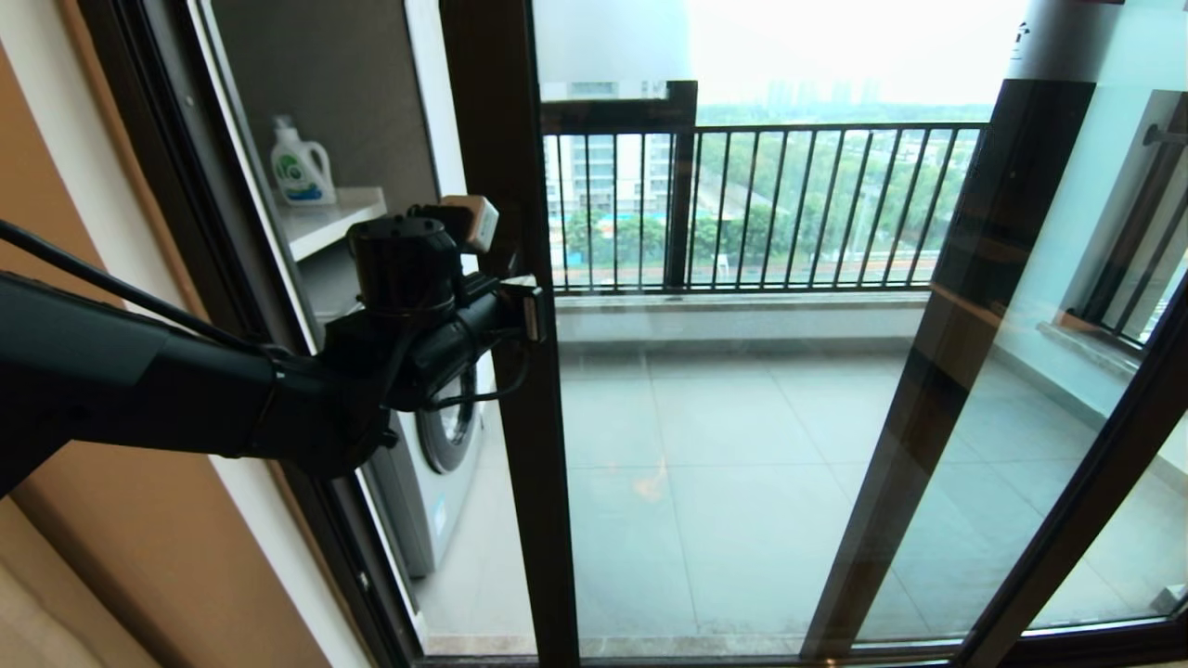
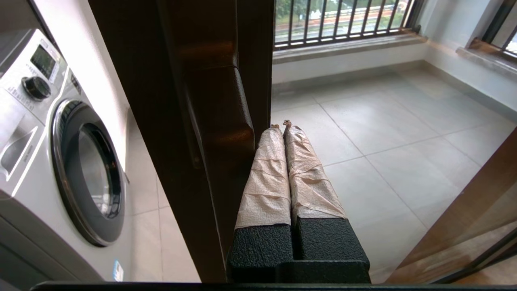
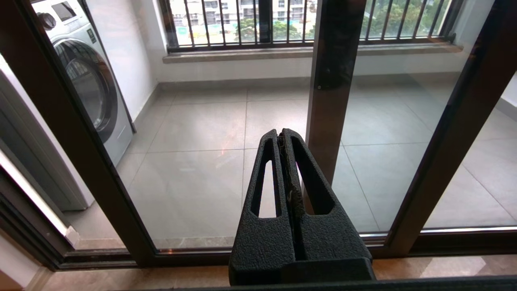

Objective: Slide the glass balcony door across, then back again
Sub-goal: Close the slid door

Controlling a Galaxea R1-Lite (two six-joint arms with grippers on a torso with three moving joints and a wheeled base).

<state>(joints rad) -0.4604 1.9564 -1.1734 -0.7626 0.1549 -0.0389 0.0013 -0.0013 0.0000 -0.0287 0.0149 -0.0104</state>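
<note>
I have the left tool (image 2: 282,126), tips pressed together, set against the bar handle (image 2: 220,121) of the glass balcony door (image 1: 510,445) so I can push it sideways; right tool (image 3: 282,135) idles, pressed together.

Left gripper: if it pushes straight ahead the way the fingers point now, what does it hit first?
Probably nothing close: the left gripper, shut and empty, lies alongside the door's dark handle and points past the frame edge, level out across the balcony. Whether glass lies ahead is unclear.
</note>
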